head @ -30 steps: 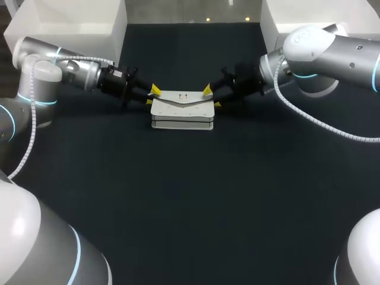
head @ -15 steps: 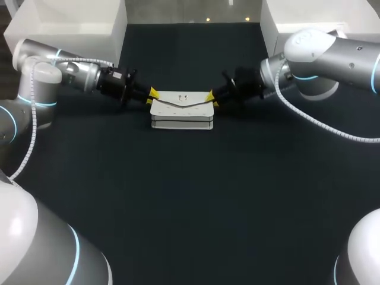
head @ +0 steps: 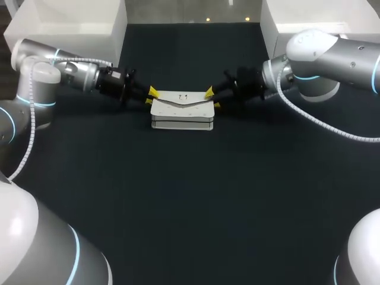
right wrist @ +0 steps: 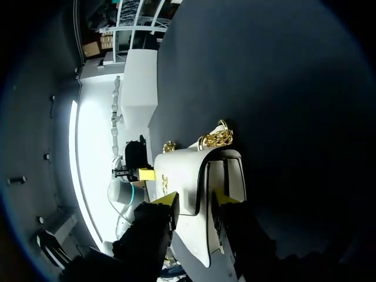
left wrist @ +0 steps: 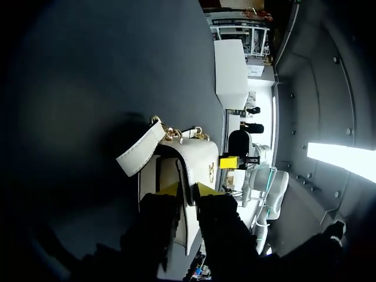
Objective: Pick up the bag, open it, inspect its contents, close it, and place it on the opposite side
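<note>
The white bag [head: 182, 113] sits on the dark bench [head: 190, 202], in the middle and toward the far side. Its long side runs across, from 1 arm to the other. So each short end points straight at an arm.

The left arm [head: 71, 72] comes in low at the bag's left end. The right arm [head: 320, 53] comes in low at its right end. Both are just as near, and the bag is right between them.

The left jaws are apart. From the left wrist, the end of the flap [left wrist: 187, 170] runs in between the 2 yellow tips [left wrist: 171, 189]. The gap is small there, but I do not see them pinch it.

The right jaws are apart too, and a bit wider. The other end of the flap goes between their yellow tips [right wrist: 167, 200], with some white bag showing beside it.

I think the next move depends on this: each flap end already lies inside a pair of jaws, so both could squeeze it and lift together.

Some things are hard to see. From above, the gold chain [right wrist: 216, 138] and the white strap [left wrist: 140, 154] are hidden behind the bag. The gold clasp [head: 182, 96] is tiny, so I cannot tell if it is snapped shut. The inside of the bag does not show at all.
</note>
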Controlling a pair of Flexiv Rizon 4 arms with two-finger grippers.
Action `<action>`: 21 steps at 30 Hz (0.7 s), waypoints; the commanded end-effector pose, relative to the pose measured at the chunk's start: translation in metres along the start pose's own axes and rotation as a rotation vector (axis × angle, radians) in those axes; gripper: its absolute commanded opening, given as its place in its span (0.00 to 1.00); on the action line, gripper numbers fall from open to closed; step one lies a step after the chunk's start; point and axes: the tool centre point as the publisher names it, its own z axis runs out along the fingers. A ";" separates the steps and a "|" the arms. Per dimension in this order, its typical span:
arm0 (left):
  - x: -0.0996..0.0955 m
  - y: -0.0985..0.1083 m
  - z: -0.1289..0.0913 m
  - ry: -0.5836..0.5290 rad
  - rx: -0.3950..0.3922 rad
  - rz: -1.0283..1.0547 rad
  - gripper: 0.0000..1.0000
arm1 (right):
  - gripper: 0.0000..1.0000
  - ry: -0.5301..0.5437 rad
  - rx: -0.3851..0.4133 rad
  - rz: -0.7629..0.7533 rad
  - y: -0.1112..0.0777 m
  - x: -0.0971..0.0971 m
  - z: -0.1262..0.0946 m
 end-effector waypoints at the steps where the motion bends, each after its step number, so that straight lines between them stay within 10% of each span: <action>1: -0.001 0.000 0.002 0.002 0.000 0.003 0.00 | 0.00 0.016 0.010 0.000 0.004 -0.001 0.002; 9: -0.001 0.003 -0.001 -0.004 0.000 0.005 0.00 | 0.00 0.014 0.023 -0.008 0.002 0.000 0.004; 10: 0.001 0.005 -0.003 -0.005 0.005 0.010 0.08 | 0.00 0.013 0.025 -0.009 0.001 0.000 0.003; 11: 0.003 0.007 -0.006 -0.007 0.014 0.020 0.43 | 0.00 0.000 0.017 -0.007 0.000 0.000 0.001; 12: 0.005 0.010 -0.010 -0.007 0.019 0.026 0.83 | 0.41 -0.008 0.012 -0.012 -0.002 0.001 -0.001; 14: 0.010 0.014 -0.017 -0.011 0.034 0.044 1.00 | 1.00 -0.022 -0.001 -0.022 -0.006 0.004 -0.006; 21: 0.020 0.026 -0.042 -0.028 0.079 0.073 1.00 | 0.90 -0.050 -0.010 -0.043 -0.021 0.012 -0.020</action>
